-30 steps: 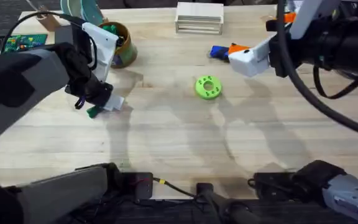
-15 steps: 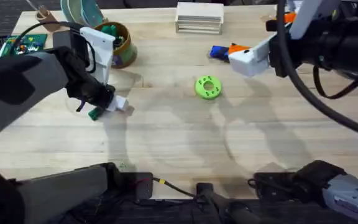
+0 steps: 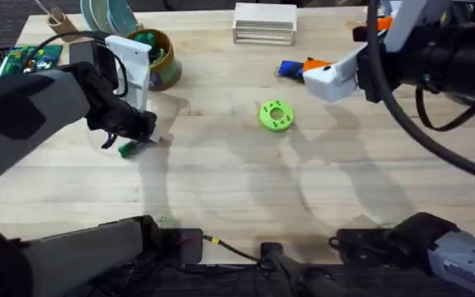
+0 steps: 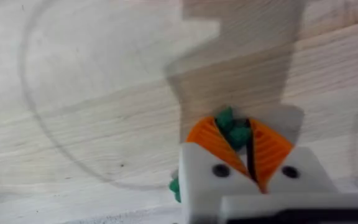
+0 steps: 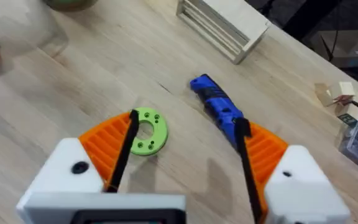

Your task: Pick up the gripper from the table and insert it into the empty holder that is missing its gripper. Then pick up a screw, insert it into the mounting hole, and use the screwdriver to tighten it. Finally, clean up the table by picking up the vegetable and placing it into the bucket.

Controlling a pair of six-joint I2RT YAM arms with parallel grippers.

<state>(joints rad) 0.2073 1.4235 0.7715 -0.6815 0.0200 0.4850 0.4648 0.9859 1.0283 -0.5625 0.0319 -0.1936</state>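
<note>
Since a second ago my left gripper [image 4: 240,140] has closed tighter on the vegetable [image 4: 230,127], low on the table [image 3: 221,181] near the bucket [image 3: 159,58]. My right gripper [image 5: 182,152] hangs open above the screwdriver [image 5: 217,109].

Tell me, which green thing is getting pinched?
The small dark green toy vegetable, squeezed between the left end effector pads. The bright green disc lies alone mid-table.
</note>
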